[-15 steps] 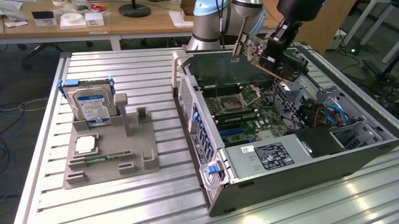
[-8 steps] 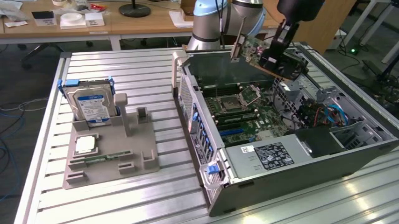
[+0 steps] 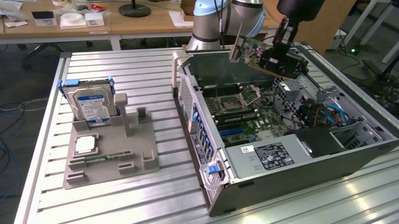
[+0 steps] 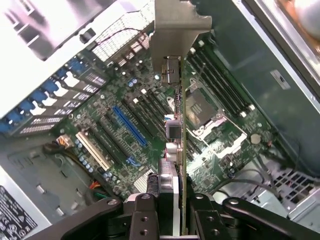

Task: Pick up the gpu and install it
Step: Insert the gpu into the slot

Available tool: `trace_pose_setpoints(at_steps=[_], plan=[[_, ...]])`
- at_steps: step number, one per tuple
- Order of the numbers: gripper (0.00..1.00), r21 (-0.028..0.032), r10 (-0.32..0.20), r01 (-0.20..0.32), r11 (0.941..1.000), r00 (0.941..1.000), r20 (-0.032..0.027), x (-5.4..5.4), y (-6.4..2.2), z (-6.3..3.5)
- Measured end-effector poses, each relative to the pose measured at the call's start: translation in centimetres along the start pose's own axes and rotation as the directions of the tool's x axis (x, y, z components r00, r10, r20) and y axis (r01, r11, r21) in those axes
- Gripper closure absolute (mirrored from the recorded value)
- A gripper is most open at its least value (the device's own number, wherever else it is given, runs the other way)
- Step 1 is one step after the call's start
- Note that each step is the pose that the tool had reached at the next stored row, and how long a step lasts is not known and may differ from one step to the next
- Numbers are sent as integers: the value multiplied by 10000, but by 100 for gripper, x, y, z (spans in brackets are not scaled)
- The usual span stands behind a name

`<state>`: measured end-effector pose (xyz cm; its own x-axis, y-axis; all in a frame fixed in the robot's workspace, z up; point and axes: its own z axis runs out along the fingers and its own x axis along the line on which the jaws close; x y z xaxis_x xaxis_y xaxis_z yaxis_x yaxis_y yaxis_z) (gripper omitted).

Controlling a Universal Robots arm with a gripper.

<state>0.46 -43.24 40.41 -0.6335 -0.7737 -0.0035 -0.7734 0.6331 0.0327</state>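
A ribbed aluminium table (image 3: 124, 65) with long parallel grooves carries everything. Toward the exterior view's left, a matte grey moulded fixture (image 3: 124, 154) sits on it. A silver hard drive (image 3: 92, 107) with a blue-and-white label stands upright at the fixture's far end, edged by a blue plastic frame. Nearer on the fixture lie a square, pale metal processor chip (image 3: 85, 144) and a slim green memory stick (image 3: 106, 157), flat in its groove.

In the middle lies an open grey steel computer case (image 3: 299, 172), its perforated end wall facing the fixture. Inside, the green motherboard (image 3: 249, 116) lies flat, with a square silver CPU socket (image 3: 249, 94) and dark parallel slots. A boxy power supply (image 3: 268, 156) with a black-and-white label fills the near corner. Blue cables (image 3: 330, 114) curl by the drive bays toward the exterior view's right.

Above the far side of the case, below the pale blue and grey robot arm (image 3: 212, 18), the black gripper (image 3: 277, 51) has its jaws clenched on the gpu (image 3: 249, 49). This thin rectangular card has a green board and a dark face, and it hangs tilted in the air, clear of the motherboard.

In the wrist view the gpu (image 4: 175, 125) is seen edge-on between the gripper's (image 4: 172, 210) black fingers (image 4: 142, 212). Its flat silver bracket points away toward the case wall, over the motherboard (image 4: 125, 100), a long blue expansion slot (image 4: 129, 125) and the CPU socket (image 4: 197, 107).
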Motion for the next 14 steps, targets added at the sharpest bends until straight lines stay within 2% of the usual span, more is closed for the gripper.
trace_pose_setpoints(at_steps=[4, 7, 11, 14], plan=[[72, -2, -679, 679, 9977, 9977, -21, 0, 0, 0], [72, -6, -1232, 1232, 9924, 9924, -40, 0, 0, 0], [72, -12, -1941, 1941, 9810, 9810, -63, 0, 0, 0], [72, -18, -2484, 2484, 9687, 9686, -80, 0, 0, 0]])
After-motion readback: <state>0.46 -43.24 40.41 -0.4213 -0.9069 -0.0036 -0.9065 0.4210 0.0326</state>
